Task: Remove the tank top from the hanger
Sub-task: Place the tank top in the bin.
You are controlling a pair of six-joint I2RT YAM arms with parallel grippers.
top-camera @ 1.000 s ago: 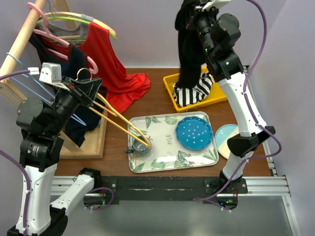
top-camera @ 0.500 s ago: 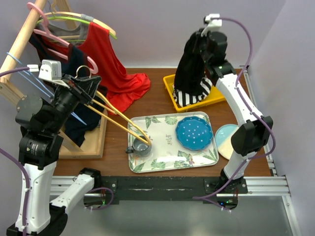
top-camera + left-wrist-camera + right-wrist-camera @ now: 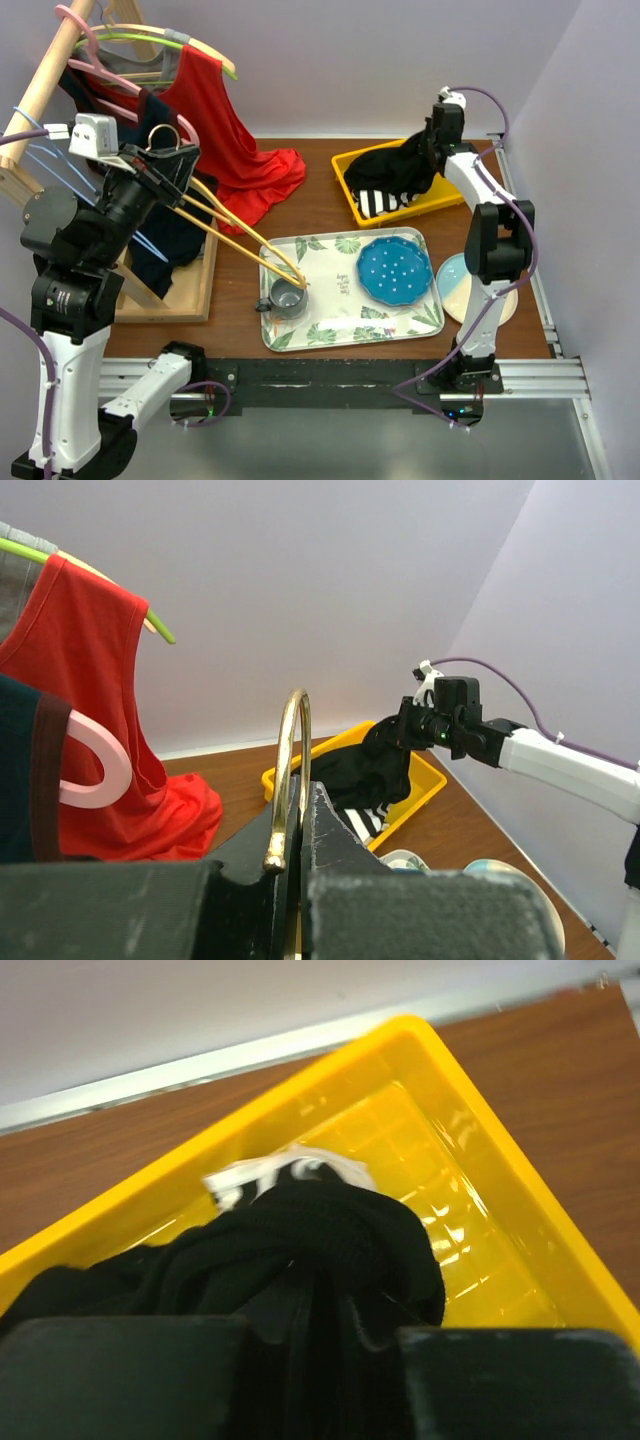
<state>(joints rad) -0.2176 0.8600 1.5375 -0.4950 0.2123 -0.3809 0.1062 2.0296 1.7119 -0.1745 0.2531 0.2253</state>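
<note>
Right wrist: tank top point(image 3: 330, 1240) in yellow bin point(image 3: 470, 1230), right claw point(image 3: 320, 1360) pinching it; left claw point(image 3: 295, 880) clamps hanger point(image 3: 290, 760).

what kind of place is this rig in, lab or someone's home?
Most likely a robotics lab bench staged as a laundry corner: a black mounting rail along the brown wooden table, plain lilac walls, and a wooden clothes rack hung with a red tank top.

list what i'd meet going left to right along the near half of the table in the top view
wooden rack base → grey mug → blue dotted plate → pale plate
</note>
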